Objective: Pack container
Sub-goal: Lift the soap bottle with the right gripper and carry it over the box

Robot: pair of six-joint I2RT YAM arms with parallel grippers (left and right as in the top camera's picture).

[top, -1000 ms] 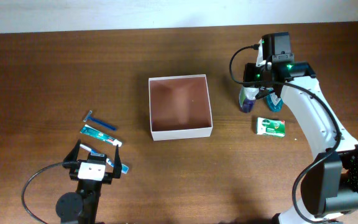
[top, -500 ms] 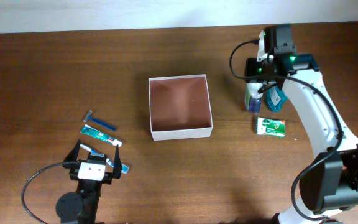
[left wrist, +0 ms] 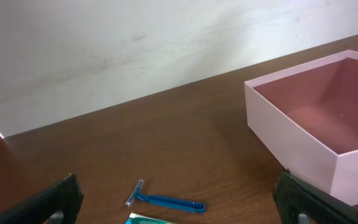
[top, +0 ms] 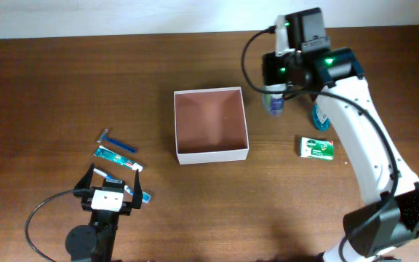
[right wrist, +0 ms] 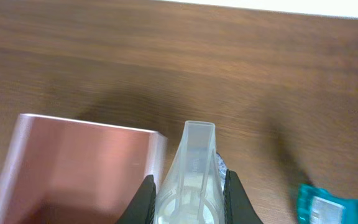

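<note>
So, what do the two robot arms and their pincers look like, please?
The right arm has white links, black joints, green lights near the wrist and a looping black cable. The left arm is black with a white plate and a black cable loop. The left pincer has dark fingers; the right pincer looks dark as well.

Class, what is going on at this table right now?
The right gripper holds a clear bottle just off the container's far right corner. Nothing is in the container yet. The left gripper sits open near a razor and a tube. A green box lies at the right.
</note>
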